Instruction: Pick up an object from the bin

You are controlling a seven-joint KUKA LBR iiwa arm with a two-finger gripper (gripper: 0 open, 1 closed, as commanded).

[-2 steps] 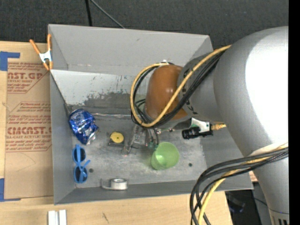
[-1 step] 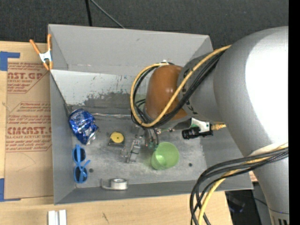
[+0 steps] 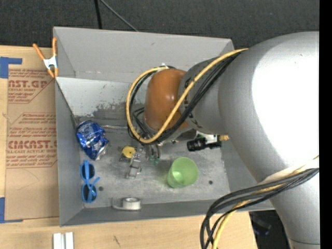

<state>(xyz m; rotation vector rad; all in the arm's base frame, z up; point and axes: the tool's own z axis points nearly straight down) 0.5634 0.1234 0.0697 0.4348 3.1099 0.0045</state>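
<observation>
Low over the middle of the floor of the bin [image 3: 155, 48], the end effector [image 3: 135, 166] shows as a short grey metal tip below the arm's glossy orange cover [image 3: 162, 100] and its loops of black and yellow cables [image 3: 136, 108]. Whether it is released or clenched cannot be told, and nothing can be made out in its grasp.

The bin is dull grey sheet metal with sloping walls, and its floor is scuffed and speckled around the end effector. To the end effector's right, near it, lies a pale green plastic cup [image 3: 182, 172], round and smooth, tipped on its side. To its left and a little further back sits a crumpled blue wrapper [image 3: 92, 138], shiny and creased with white glints. Further left and forward lies a pair of bright blue plastic toy glasses [image 3: 89, 181] against the wall. Right of the end effector and further back lies a black cylinder like a marker [image 3: 205, 143] with a pale end. Forward of it, by the front wall, lies a flat silver-grey ring [image 3: 127, 204].

The thing nearest is a small yellow piece [image 3: 127, 151], rounded and matte, just beside the end effector at its back left on the bin floor.
</observation>
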